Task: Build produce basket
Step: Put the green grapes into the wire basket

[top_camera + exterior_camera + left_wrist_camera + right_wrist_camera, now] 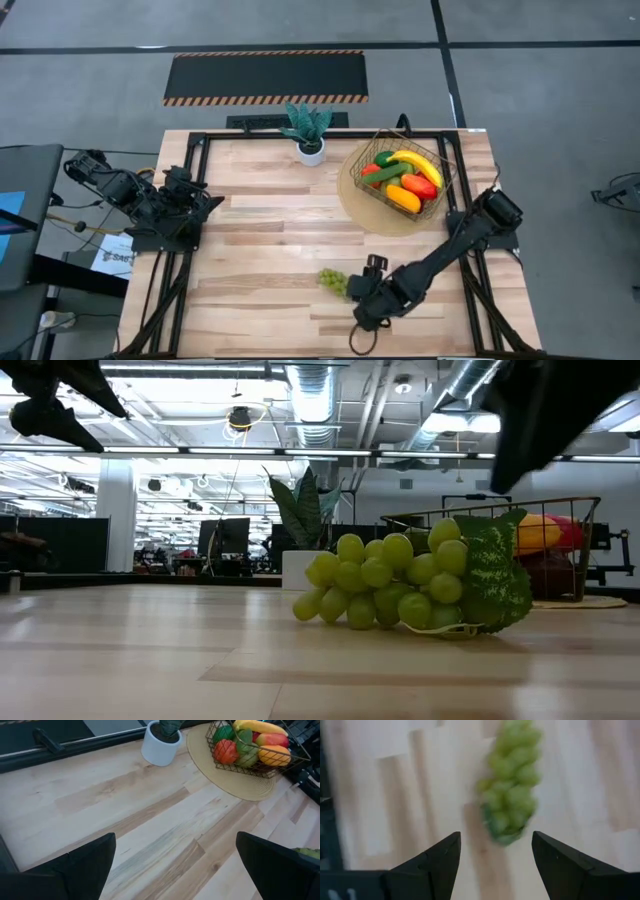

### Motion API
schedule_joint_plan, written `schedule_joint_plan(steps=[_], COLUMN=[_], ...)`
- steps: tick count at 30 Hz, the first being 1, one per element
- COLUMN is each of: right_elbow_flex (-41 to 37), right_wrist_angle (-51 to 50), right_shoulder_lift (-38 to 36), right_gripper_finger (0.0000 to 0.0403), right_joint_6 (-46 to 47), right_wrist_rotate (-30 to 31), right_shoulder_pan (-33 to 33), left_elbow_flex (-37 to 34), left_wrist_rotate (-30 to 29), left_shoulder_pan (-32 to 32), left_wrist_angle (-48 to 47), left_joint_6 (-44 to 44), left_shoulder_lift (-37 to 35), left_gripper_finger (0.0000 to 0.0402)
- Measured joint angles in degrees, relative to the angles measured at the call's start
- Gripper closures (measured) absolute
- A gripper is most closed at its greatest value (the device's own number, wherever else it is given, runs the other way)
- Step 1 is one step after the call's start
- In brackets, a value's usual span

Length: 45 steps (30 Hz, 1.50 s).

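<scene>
We saw the right gripper near the front edge, fingers spread, empty, just right of the grapes lying on the table. Left gripper waited wide open at left. Far right, the basket held banana, peppers

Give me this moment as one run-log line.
stage: approaching grapes | right gripper: open, just short of grapes, empty | left gripper: open, waiting at table's left | basket: on mat, holds other produce
</scene>
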Motion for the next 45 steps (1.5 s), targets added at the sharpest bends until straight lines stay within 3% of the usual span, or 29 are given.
schedule_joint_plan(steps=[6, 18, 27, 37, 45], right_elbow_flex=[-0.02, -0.28, -0.22, -0.21, 6.18], right_wrist_angle=[1.56, 1.23, 1.54, 2.49, -1.96], right_shoulder_lift=[0.36, 7.63, 7.30, 7.30, 6.19], right_gripper_finger=[0.0137, 0.0145, 0.0227, 0.0387, 0.0398], right_joint_6=[-4.56, -4.48, -4.46, -3.06, -5.22], right_wrist_rotate=[-1.07, -5.02, -3.93, -5.44, -5.79], right_shoulder_pan=[-1.49, -0.16, -0.91, -1.43, -1.00], left_elbow_flex=[0.00, 0.00, 0.00, 0.00, 0.00], left_wrist_rotate=[-0.02, 0.11, -0.13, -0.31, -0.28], left_shoulder_pan=[0.00, 0.02, 0.00, 0.01, 0.00], left_wrist_angle=[-0.02, -0.11, -0.11, -0.85, -1.00], left_joint_6=[0.00, 0.44, 0.44, 0.42, 0.42], left_shoulder_lift=[0.00, 0.00, 0.00, 0.00, 0.00], left_gripper_finger=[0.0003, 0.0003, 0.0003, 0.0003, 0.0003])
